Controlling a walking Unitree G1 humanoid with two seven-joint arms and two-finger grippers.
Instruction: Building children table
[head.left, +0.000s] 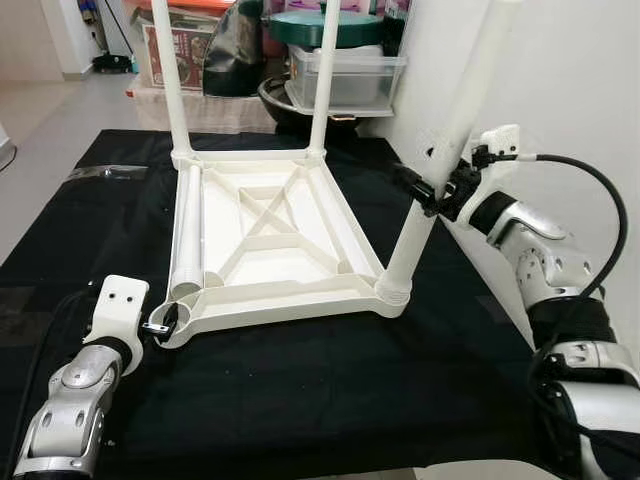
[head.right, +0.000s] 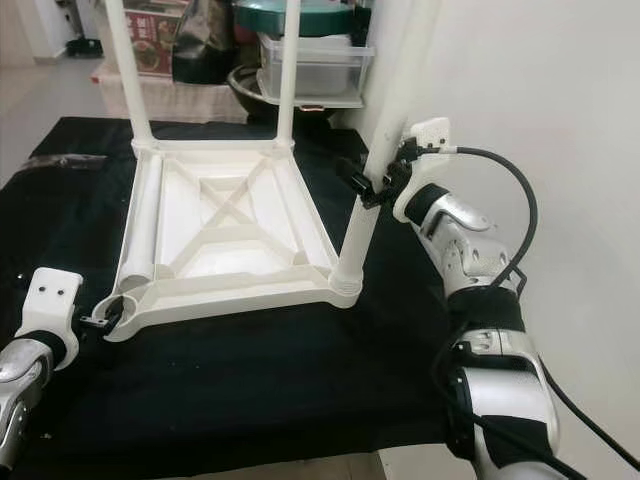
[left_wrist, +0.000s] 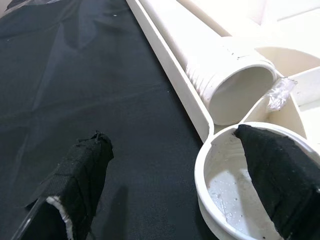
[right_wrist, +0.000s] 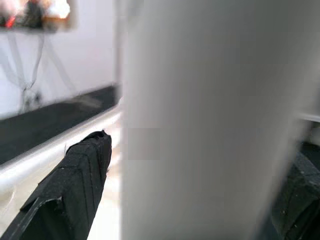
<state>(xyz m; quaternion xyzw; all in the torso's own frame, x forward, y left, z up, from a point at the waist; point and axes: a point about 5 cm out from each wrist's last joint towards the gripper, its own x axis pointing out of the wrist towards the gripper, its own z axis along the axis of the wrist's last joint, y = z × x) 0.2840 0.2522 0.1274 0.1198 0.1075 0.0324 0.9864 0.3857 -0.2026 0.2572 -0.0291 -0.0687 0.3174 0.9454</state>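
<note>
A black cloth (head.left: 300, 400) covers the work surface. On it the white plastic table top (head.left: 270, 240) lies upside down, with three legs standing in its corner sockets. The right gripper (head.left: 428, 192) is open around the near-right leg (head.left: 440, 160). A loose leg (head.left: 186, 235) lies inside the left rim. The left gripper (head.left: 163, 327) is open, straddling the rim of the empty near-left socket (left_wrist: 235, 185).

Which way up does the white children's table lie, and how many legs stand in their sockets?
Upside down: the table shows its ribbed underside. Three legs stand; the fourth leg lies loose inside.
</note>
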